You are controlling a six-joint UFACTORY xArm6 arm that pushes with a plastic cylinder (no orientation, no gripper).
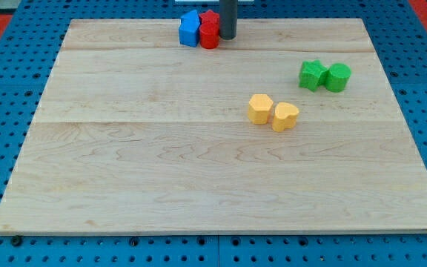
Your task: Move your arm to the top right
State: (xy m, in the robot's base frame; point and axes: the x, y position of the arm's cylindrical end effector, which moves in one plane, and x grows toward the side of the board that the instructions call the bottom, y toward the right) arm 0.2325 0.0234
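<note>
Tip [227, 37] touches red blocks [209, 30] (blue block [190, 29] beyond) — top edge.

One raised camera looks obliquely down across the whole wooden board [199, 185].

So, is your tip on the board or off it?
On the board: my tip rests on the wooden board near its top edge, beside the red blocks.

Wooden board [161, 163] with touching pairs: two yellow blocks [273, 113], two green blocks [325, 76].
</note>
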